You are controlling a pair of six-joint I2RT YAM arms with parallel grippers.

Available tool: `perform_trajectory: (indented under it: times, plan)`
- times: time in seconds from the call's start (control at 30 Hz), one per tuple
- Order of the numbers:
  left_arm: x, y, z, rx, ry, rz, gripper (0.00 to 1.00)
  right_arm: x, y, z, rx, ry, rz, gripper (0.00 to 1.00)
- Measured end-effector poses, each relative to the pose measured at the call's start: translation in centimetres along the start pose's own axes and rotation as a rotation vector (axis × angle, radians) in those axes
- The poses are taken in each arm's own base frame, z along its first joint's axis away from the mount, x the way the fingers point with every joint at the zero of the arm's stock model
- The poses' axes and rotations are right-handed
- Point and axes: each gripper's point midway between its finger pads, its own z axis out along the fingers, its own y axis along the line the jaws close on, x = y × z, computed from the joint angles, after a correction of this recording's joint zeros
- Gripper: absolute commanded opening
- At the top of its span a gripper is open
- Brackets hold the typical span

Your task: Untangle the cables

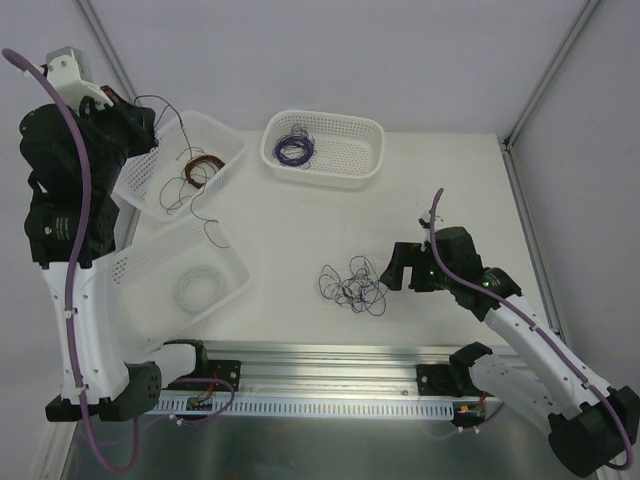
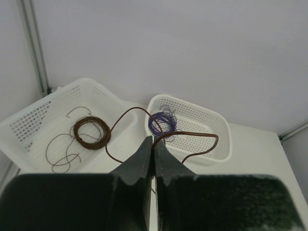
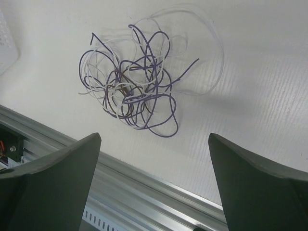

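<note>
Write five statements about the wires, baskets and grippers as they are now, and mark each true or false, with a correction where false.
1. The left gripper is shut on a brown wire. True.
2. The right gripper is clamped on the tangled cables. False: its jaws stand wide open, and the tangle lies on the table ahead of them.
3. The purple coil lies in the far middle basket. True.
4. The brown coil shares a basket with the purple coil. False: it lies in the far left basket.
5. The near left basket holds a whitish coil. True.
</note>
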Motion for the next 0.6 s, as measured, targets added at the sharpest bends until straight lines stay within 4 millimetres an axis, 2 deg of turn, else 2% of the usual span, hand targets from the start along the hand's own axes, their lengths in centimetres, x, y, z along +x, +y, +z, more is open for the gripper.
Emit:
perform_trajectory:
  times: [0.33, 0.43, 0.6]
  plan:
    - [-1.7, 3.9, -6.1, -0.217, -0.097, 0.13, 0.0, -0.3, 0.4, -0.6, -0.022, -0.024, 0.003, 1.0]
    - [-2.3, 5.0, -7.3, -0.279, -0.119, 0.169, 0.0, -0.4, 0.5, -0.7, -0.026, -0.029, 0.006, 1.0]
    - [-2.9, 6.3, -8.1, -0.352, -0.126, 0.217, 0.0, -0.4, 0.6, -0.8, -0.03, -0.034, 0.012, 1.0]
